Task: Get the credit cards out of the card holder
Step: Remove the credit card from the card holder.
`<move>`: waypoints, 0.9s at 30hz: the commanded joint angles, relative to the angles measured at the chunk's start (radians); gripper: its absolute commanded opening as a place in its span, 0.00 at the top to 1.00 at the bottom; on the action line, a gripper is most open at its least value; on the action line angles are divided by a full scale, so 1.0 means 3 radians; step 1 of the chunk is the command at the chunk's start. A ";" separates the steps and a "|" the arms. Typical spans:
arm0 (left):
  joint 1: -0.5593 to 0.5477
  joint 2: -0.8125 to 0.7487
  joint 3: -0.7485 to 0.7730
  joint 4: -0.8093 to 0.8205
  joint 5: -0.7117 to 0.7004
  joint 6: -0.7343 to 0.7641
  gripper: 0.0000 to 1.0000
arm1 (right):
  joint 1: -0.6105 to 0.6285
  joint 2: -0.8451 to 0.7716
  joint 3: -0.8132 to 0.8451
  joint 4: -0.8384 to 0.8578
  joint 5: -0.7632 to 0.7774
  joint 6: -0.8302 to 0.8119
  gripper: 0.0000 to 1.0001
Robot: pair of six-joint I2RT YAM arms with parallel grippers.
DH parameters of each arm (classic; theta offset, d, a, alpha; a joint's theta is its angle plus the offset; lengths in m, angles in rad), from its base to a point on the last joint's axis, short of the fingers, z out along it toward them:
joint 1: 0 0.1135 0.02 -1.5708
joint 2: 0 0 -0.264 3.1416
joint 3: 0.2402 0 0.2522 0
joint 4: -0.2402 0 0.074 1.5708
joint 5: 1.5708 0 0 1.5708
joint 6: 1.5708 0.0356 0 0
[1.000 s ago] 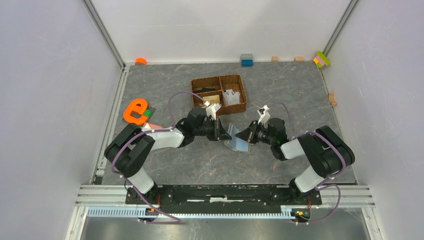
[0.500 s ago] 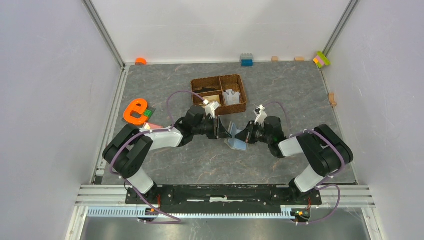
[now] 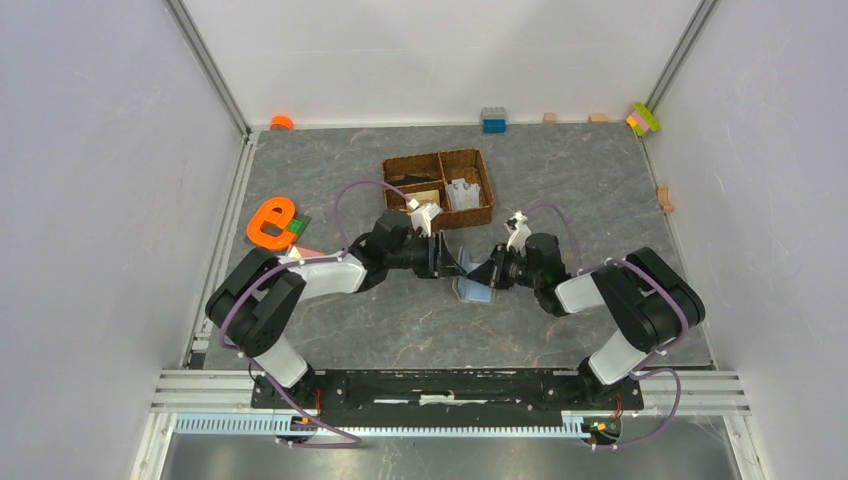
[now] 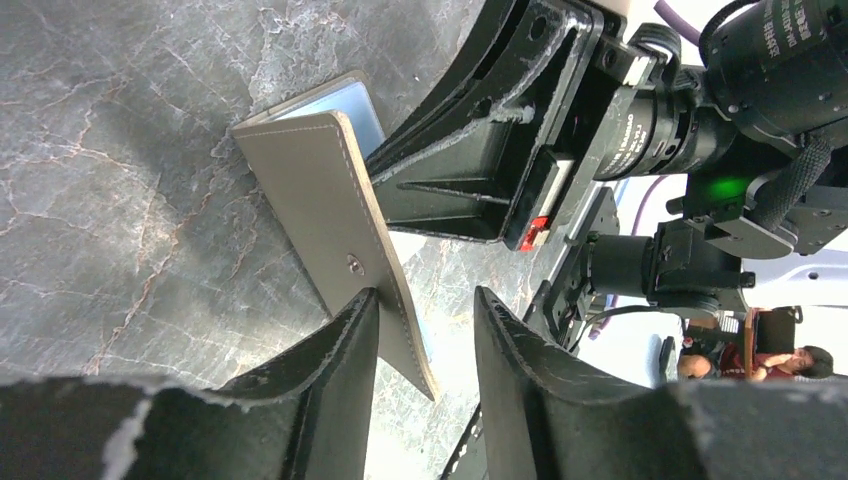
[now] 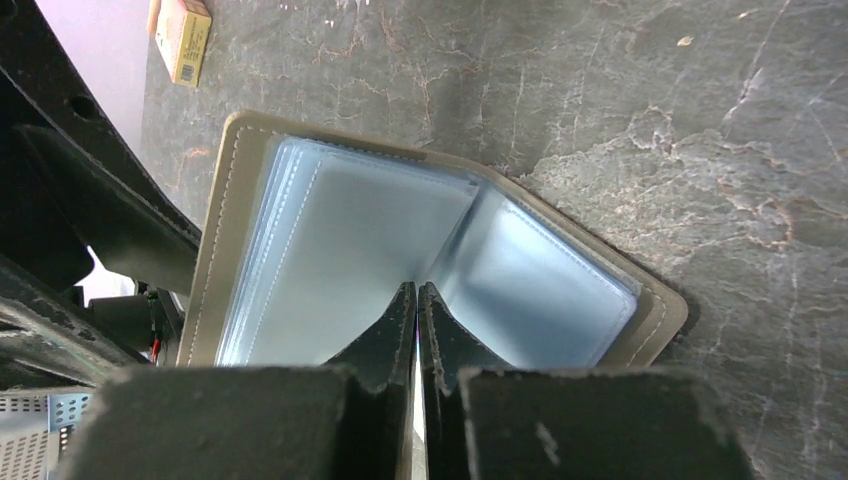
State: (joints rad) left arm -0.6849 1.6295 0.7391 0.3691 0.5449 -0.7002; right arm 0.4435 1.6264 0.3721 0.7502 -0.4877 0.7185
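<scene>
The card holder stands half open on the table between my two grippers. In the left wrist view its grey-olive flap stands on edge inside my left gripper. That flap rests against one finger, with a clear gap to the other, so the gripper is open. My right gripper is shut, its tips pressed into the fold between the holder's silvery-blue inside faces. In the top view the left gripper and the right gripper face each other across the holder. I can make out no credit cards in the sleeves.
A brown woven divided basket stands just behind the grippers. An orange letter shape lies at the left. A blue brick and coloured blocks sit along the back edge. A small tan piece lies farther off.
My left gripper's jaws have spread, and the flap is no longer clamped. My right gripper has edged left into the holder's fold, and the holder has shifted slightly left with it.
</scene>
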 commanded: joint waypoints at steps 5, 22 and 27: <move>-0.0008 0.0034 0.0208 -0.0234 -0.0134 0.0111 0.57 | 0.0039 0.0016 0.0119 0.0041 -0.0006 -0.0069 0.94; -0.0028 0.0178 0.0344 -0.0505 -0.0303 0.0183 0.72 | 0.0061 0.0038 0.0156 -0.0019 -0.0001 -0.0113 0.94; -0.0030 0.0105 0.0281 -0.0315 -0.0162 0.0157 0.80 | 0.0066 0.0030 0.0176 -0.0084 0.0032 -0.0159 0.94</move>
State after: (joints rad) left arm -0.6876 1.6806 0.8036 0.2115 0.4553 -0.6765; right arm 0.4576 1.6329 0.3912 0.7273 -0.4877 0.7010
